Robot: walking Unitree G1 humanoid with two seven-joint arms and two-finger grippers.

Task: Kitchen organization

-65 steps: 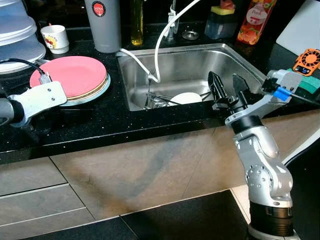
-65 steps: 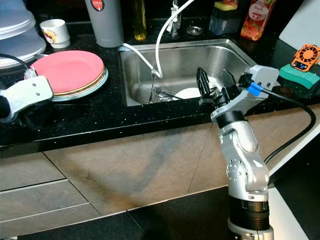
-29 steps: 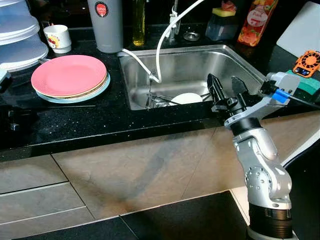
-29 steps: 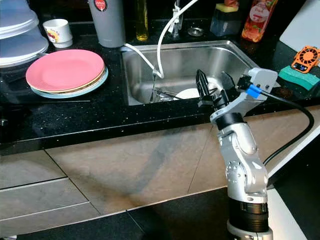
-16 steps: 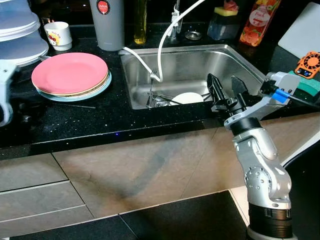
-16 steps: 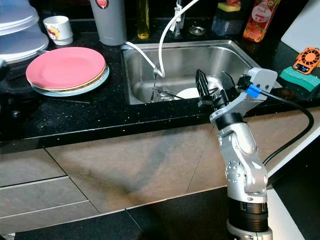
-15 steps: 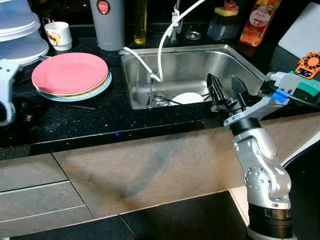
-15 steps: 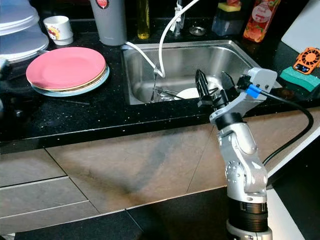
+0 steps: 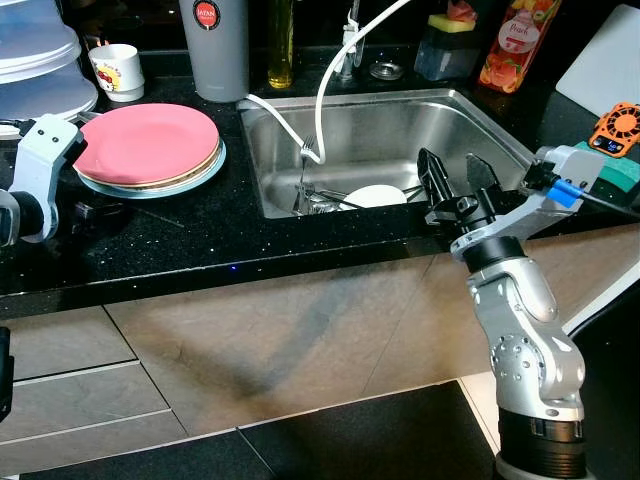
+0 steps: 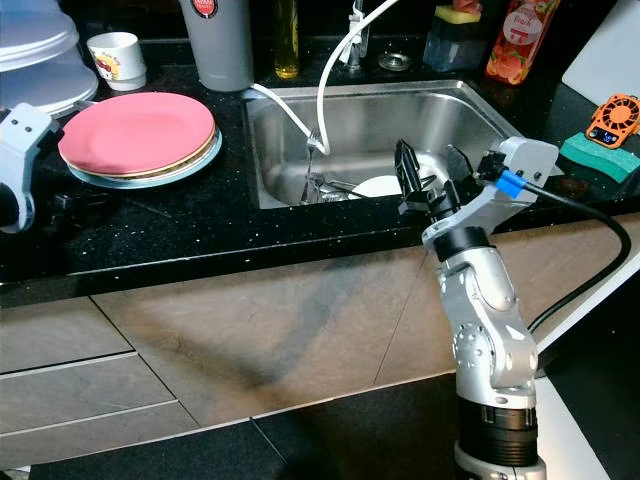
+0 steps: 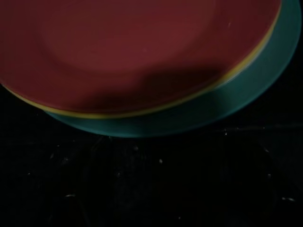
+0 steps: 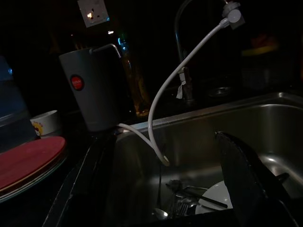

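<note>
Plate stack: pink plate [image 9: 148, 143] on top, yellow-rimmed plate under it, teal plate [image 11: 227, 111] at the bottom; stack rests on the black counter [image 9: 200, 240], just beside and ahead of the left gripper.
Left gripper [image 9: 85, 208]: low over the counter at the near edge of the stack; finger spread cannot be told, the wrist view being too dark.
White plate [image 9: 378, 196]: lying in the steel sink [image 9: 480, 130] among cutlery [image 12: 182, 201], just beyond and below the right gripper's fingertips.
Right gripper [image 9: 457, 178]: raised at the sink's front rim, pointing into the basin; fingers spread wide, nothing between them.
White hose [image 9: 330, 70]: arcs from the tap down into the sink, beyond the right gripper.
Grey jug [image 9: 220, 45]: upright on the counter behind the stack, beside the sink's far left corner.
White mug [image 9: 115, 72]: behind the stack, well beyond the left gripper.
Orange device [image 9: 613, 122]: on a green sponge [image 10: 598, 152], to the right of the right gripper.
</note>
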